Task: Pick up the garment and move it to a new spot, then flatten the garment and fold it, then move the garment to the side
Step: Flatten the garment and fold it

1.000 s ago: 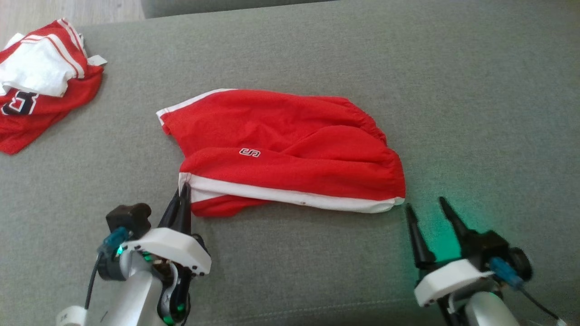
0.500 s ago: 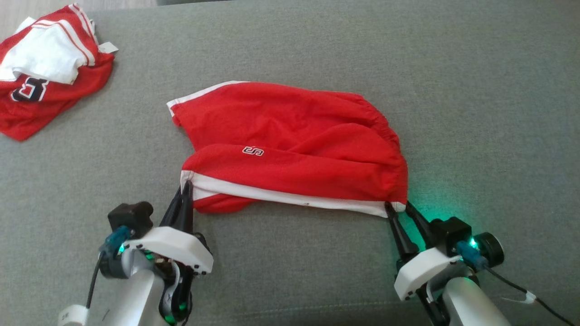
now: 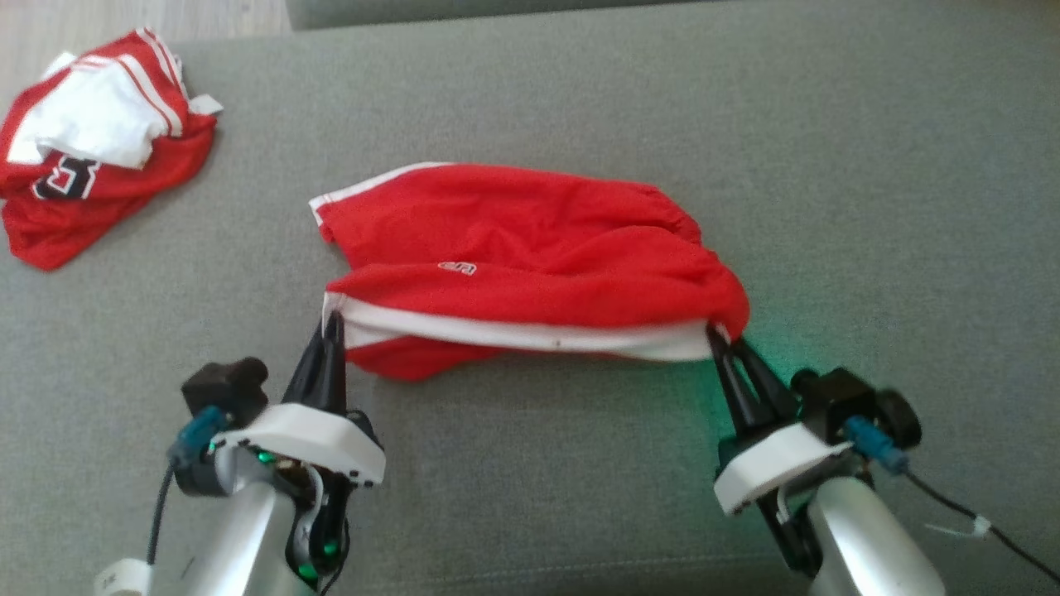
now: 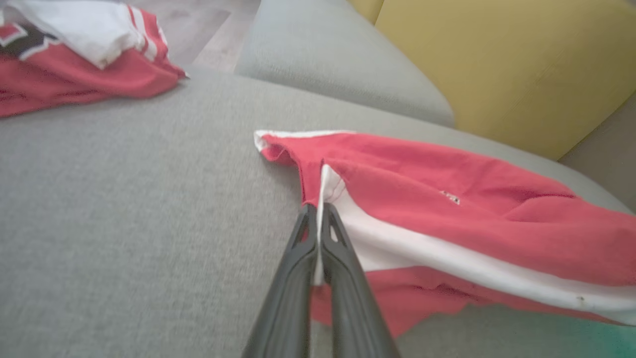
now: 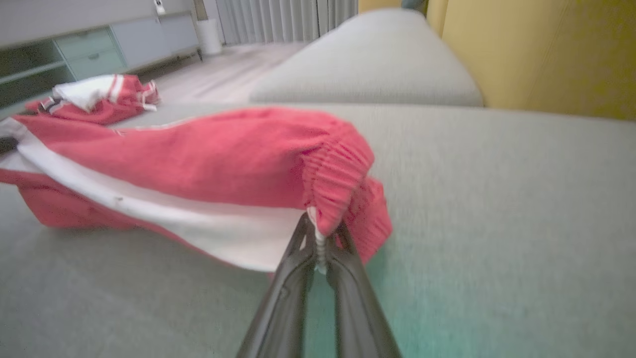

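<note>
The head view looks steeply down on the grey sofa seat (image 3: 530,91), with the left pincer (image 3: 334,321) at lower left and the right pincer (image 3: 717,335) at lower right. Each wrist view sits low and close behind its own pincer, looking nearly level across the seat. All three share the red shorts (image 3: 530,248) and, at upper left, the second red garment (image 3: 91,165).
</note>
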`<state>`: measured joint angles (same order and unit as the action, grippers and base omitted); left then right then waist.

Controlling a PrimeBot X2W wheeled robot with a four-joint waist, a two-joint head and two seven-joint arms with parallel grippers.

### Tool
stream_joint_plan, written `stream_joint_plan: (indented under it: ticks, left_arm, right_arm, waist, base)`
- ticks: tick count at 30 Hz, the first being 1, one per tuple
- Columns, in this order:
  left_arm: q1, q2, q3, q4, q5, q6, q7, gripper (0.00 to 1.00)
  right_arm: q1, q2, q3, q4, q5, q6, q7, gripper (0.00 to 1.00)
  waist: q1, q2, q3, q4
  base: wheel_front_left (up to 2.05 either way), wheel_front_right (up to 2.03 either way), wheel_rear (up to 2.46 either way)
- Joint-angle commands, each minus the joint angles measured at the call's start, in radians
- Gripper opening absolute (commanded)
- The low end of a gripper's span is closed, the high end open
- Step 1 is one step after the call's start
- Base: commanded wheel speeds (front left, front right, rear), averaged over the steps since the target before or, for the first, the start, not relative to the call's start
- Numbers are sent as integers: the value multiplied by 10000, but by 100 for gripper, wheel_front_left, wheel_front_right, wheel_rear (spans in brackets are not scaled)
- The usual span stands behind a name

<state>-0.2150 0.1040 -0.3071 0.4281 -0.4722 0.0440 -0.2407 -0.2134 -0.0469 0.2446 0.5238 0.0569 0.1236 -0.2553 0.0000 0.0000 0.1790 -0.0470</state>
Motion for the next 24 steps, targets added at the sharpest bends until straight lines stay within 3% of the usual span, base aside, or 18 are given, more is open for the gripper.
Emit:
stream_joint_plan:
  ticks: [1, 12, 20, 24]
  left_arm:
    - [-355, 129, 456, -517, -110, -24, -160, 0]
    - [-215, 209, 842, -3509, 46, -48, -203, 0]
    - [-723, 875, 1003, -6594, 417, 198, 577, 0]
    - [-1095, 1116, 1098, -7548, 494, 283, 1062, 0]
  right_arm:
    - [-47, -33, 153, -686, 137, 71, -65, 0]
    - [138, -637, 146, -4382, 421, 71, 56, 0]
    - [6, -1302, -62, -7333, 796, 71, 975, 0]
    - [-148, -1496, -203, -8215, 960, 71, 1397, 0]
  waist:
    - [0, 0, -215, -35]
    - [0, 0, -1717, -15]
    - [0, 0, -2209, 108]
    - [0, 0, -2238, 151]
  base:
    - [0, 0, 0]
    - [0, 0, 0]
    - [0, 0, 0]
    - [0, 0, 0]
